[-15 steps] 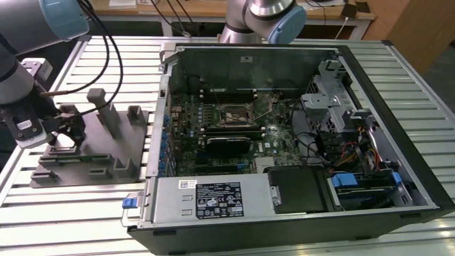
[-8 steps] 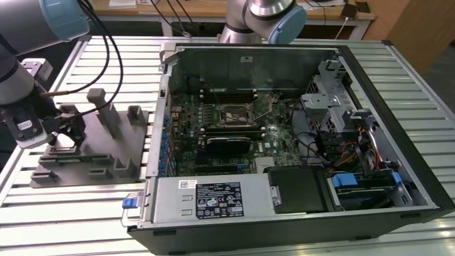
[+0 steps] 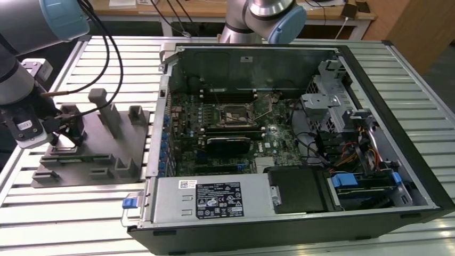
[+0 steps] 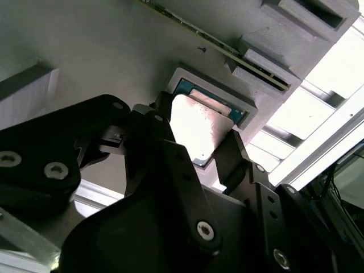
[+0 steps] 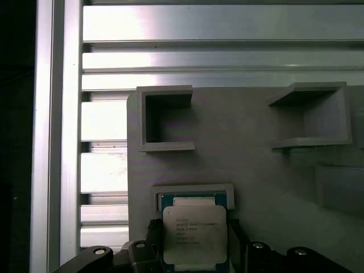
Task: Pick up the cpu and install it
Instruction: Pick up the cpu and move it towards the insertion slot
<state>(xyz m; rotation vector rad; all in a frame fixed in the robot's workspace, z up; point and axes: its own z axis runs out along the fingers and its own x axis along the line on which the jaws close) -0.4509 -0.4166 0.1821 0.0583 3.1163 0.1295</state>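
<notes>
The cpu (image 5: 195,233) is a small square chip with a shiny silver top. It sits between the two black fingers of my gripper (image 5: 195,242), which is shut on its opposite edges. In the second wrist view the cpu (image 4: 199,128) still sits in a shallow framed pocket (image 4: 242,111) with a grey rim, set in the grey fixture. In the exterior view my gripper (image 3: 64,140) is low over the near-left part of the grey fixture (image 3: 92,154), at the view's left. The black socket frame (image 3: 238,114) lies on the motherboard inside the open computer case.
The open computer case (image 3: 398,106) fills the middle and right of the slatted metal table (image 3: 71,213). Upright posts (image 3: 106,109) rise from the fixture beside my gripper. Cables (image 3: 106,58) hang from the arm. Another robot arm's base (image 3: 259,16) stands behind the case.
</notes>
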